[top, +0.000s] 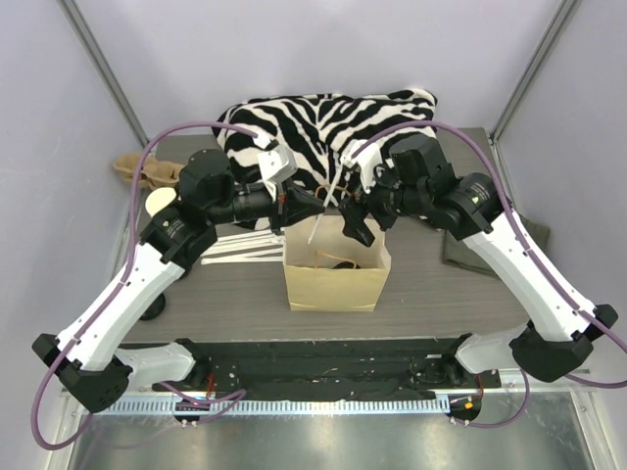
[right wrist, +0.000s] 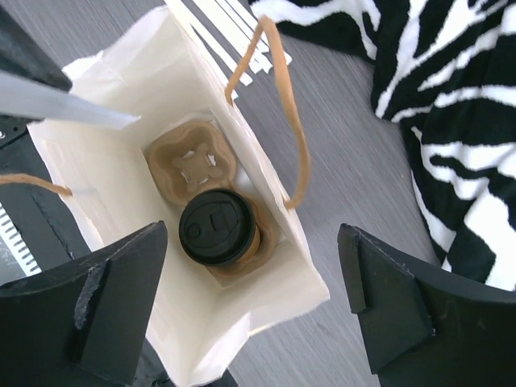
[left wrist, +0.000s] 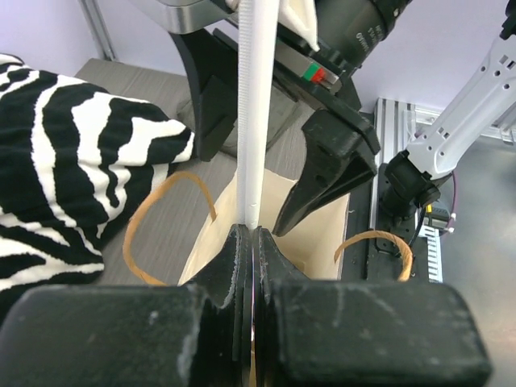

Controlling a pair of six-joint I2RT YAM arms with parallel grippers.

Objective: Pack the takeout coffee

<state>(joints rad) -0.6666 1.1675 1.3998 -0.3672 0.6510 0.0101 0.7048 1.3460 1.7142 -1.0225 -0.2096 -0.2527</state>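
Note:
The takeout coffee (right wrist: 218,227), a kraft cup with a black lid, stands in a brown moulded carrier (right wrist: 193,164) at the bottom of an open paper bag (right wrist: 266,290). The carrier's other slot is bare. My right gripper (right wrist: 250,298) is open and empty, hovering over the bag's mouth with its fingers (right wrist: 105,298) spread wide. In the top view it (top: 367,223) sits above the bag (top: 333,284). My left gripper (left wrist: 253,234) is shut on a white paper-wrapped straw (left wrist: 248,121), held upright over the bag (left wrist: 318,234). It shows in the top view (top: 318,208) too.
A zebra-striped cloth (top: 333,117) lies behind the bag. Several loose wrapped straws (top: 240,250) lie left of the bag. Brown carriers (top: 137,168) and a pale round stack (top: 157,204) sit at the far left. A dark cloth (top: 460,250) lies at the right.

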